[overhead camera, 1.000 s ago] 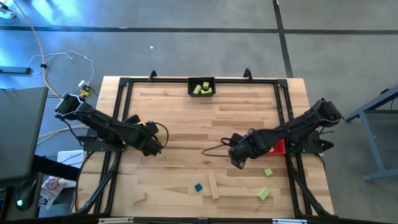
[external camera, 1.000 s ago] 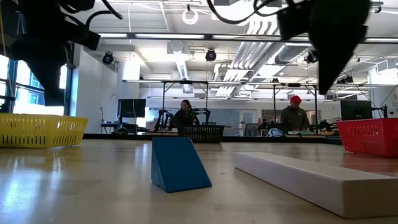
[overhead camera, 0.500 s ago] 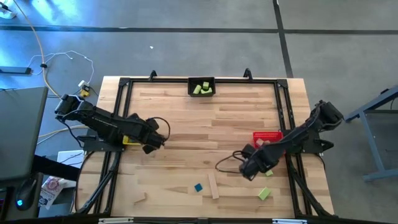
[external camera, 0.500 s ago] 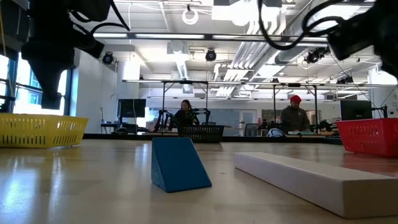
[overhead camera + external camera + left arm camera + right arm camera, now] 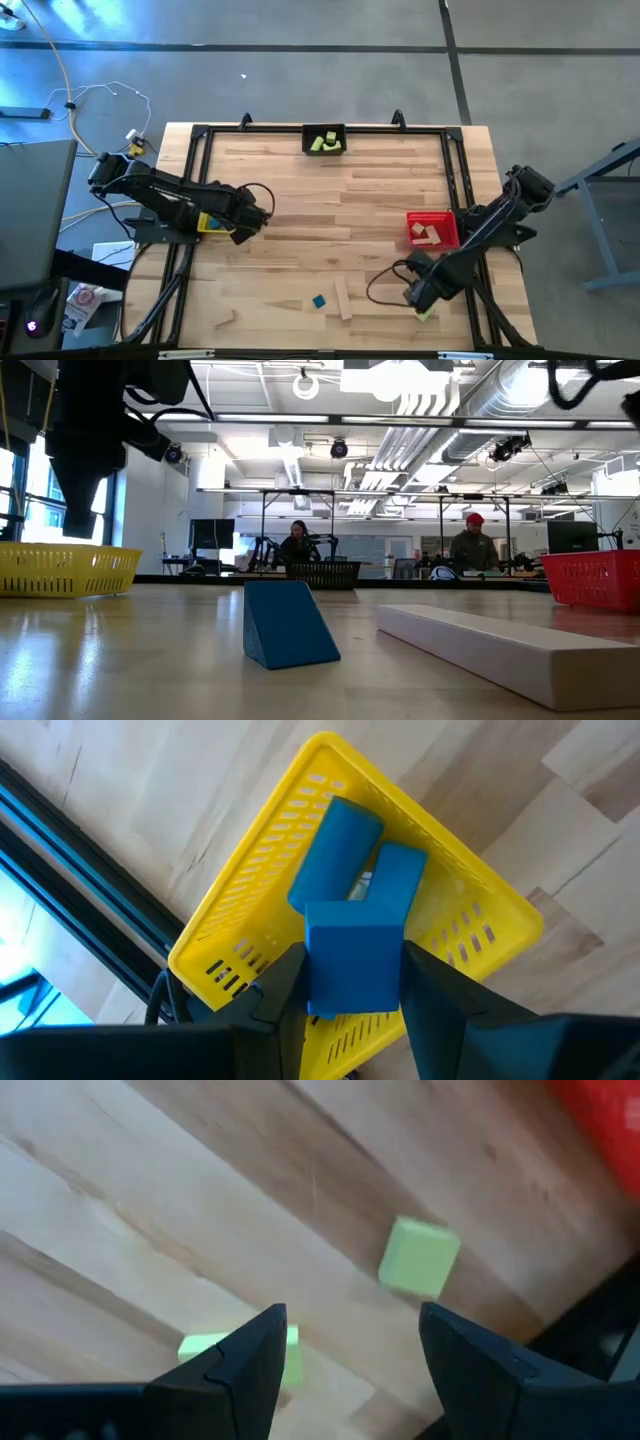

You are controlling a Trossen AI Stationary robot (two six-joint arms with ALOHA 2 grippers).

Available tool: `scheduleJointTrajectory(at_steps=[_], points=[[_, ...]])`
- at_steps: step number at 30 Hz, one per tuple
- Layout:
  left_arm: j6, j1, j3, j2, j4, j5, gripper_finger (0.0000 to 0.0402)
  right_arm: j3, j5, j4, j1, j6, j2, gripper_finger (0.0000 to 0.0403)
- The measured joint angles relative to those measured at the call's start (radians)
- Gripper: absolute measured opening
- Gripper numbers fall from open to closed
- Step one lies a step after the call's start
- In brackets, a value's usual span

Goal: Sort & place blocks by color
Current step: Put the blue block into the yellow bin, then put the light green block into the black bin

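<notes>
High view shows you the left gripper (image 5: 258,212) over the yellow bin (image 5: 211,223) at the table's left edge, while the right gripper (image 5: 418,297) hangs low at the near right corner. Your left wrist view has the fingers clamped on a blue block (image 5: 352,965) directly above the yellow bin (image 5: 240,925), where two more blue blocks (image 5: 335,853) already lie side by side. The right gripper's fingers stand spread with nothing between them; in its wrist view a green cube (image 5: 419,1259) lies on the bare wood ahead and a second green block (image 5: 203,1349) sits partly hidden behind one finger.

Look around the table: the black bin (image 5: 324,139) at the far edge holds several green blocks, and the red bin (image 5: 432,229) on the right holds plain wood pieces (its rim is just beside the right arm). Near the front, a small blue wedge (image 5: 319,301) and a plain wood bar (image 5: 343,298) lie close together, between the two arms. The low view puts that blue wedge (image 5: 287,624) and wood bar (image 5: 510,653) in the foreground, with two people seated at benches far behind the table.
</notes>
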Motion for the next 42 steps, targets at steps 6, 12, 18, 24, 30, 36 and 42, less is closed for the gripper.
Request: scheduleJointTrajectory(at_steps=[6, 12, 18, 24, 30, 36, 42], points=[[0.000, 0.033, 0.000, 0.000, 0.001, -0.007, 0.0131, 0.000, -0.006, -0.011, 0.069, 0.172, 0.000, 0.0215], [0.034, 0.039, 0.000, 0.000, 0.002, -0.030, 0.0165, 0.000, 0.028, -0.062, 0.115, 0.317, 0.000, 0.0215], [0.026, 0.039, 0.000, 0.000, 0.005, -0.029, 0.0195, 0.000, 0.087, -0.107, 0.135, 0.390, 0.000, 0.0215], [0.026, 0.039, 0.000, 0.000, 0.005, -0.029, 0.0204, -0.071, 0.074, -0.066, 0.136, 0.382, -0.001, 0.0215], [0.026, 0.039, 0.000, 0.000, 0.005, -0.029, 0.0204, -0.146, 0.091, 0.016, 0.135, 0.373, -0.001, 0.0215], [0.026, 0.039, 0.000, 0.000, 0.005, -0.029, 0.0204, -0.205, 0.089, 0.115, 0.135, 0.366, 0.000, 0.0215], [0.026, 0.039, 0.000, 0.000, 0.005, -0.029, 0.0204, -0.252, 0.076, 0.186, 0.135, 0.370, -0.001, 0.0204]])
